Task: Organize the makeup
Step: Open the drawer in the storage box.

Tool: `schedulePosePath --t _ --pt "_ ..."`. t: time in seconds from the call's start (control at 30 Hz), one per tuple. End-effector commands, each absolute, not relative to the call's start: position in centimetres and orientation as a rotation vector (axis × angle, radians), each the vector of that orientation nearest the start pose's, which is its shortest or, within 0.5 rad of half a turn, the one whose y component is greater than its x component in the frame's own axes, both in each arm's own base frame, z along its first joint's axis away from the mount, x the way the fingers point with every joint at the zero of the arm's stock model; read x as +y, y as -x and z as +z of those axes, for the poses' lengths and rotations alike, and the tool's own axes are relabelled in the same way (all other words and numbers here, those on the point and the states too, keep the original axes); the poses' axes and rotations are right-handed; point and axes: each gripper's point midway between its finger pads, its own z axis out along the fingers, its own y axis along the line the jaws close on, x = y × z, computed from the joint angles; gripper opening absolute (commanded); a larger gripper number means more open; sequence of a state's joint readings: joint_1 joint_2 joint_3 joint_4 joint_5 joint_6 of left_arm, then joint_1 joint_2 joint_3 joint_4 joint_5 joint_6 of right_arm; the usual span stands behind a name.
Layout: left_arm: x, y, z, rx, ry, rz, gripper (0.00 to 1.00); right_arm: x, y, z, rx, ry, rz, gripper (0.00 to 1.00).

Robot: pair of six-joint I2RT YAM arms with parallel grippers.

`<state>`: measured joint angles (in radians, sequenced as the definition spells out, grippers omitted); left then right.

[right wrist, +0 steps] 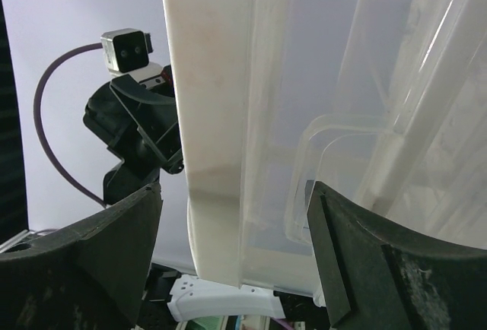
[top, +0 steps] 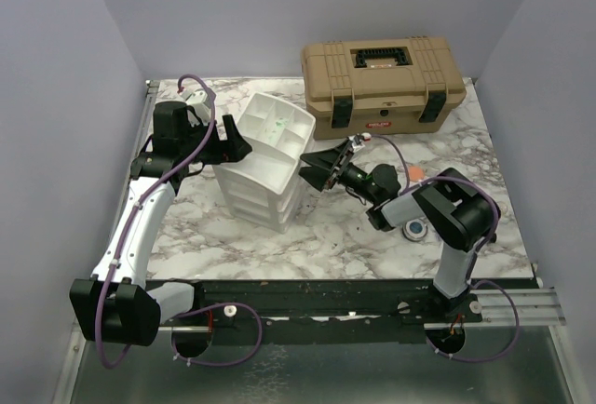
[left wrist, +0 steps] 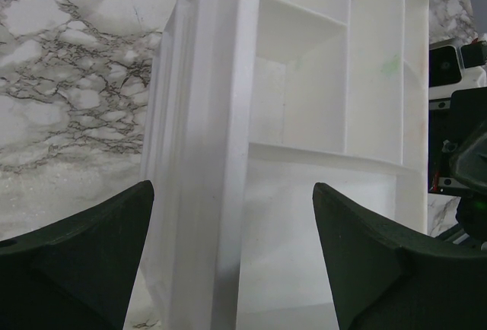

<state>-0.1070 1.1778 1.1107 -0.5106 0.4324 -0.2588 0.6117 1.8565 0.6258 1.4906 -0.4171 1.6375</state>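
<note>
Makeup's round blue-centred compact [top: 414, 229] idle on bench [top: 354, 236]; left gripper [top: 237, 139], right gripper [top: 315, 169] spread apart around white plastic drawer unit [top: 265, 167], probably steadying it.

marble-look table boxed in by plain pale walls

the white, grey-veined table top [top: 317, 236] fills the middle. a pale lavender-grey back wall [top: 279, 13] stands at 12 o'clock, with a matching left wall [top: 56, 97] at 9 o'clock and right wall [top: 549, 97] at 3 o'clock, all bare. at 6 o'clock a black strip [top: 317, 292] runs along the near edge, a silver rail [top: 521, 306] lies at about 4 o'clock, and below them sits a dull grey metal surface [top: 326, 376]. the light is soft and even, with faint shadows.
</note>
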Motion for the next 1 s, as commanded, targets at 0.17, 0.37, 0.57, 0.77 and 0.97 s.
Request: schedulePosePath --t 0.17,0.37,0.57,0.77,0.97 --pt "-10.8 -32.1 21.0 2.262 -0.007 -0.605 0.87 31.4 -26.7 29.4 1.295 -0.236 2.153 0.78" --pt "-10.2 -32.1 19.8 2.299 0.033 -0.567 0.87 30.3 -26.0 31.3 1.228 -0.231 2.147 0.76" --pt "-9.6 -32.2 19.3 2.321 0.059 -0.525 0.87 29.4 -25.3 32.1 1.196 -0.234 2.14 0.75" --pt "-9.4 -32.3 19.6 2.31 0.065 -0.509 0.87 28.9 -25.0 32.1 1.193 -0.252 2.135 0.75" --pt "-9.6 -32.3 20.3 2.292 0.051 -0.521 0.78 28.6 -24.5 31.8 1.201 -0.253 2.131 0.74"
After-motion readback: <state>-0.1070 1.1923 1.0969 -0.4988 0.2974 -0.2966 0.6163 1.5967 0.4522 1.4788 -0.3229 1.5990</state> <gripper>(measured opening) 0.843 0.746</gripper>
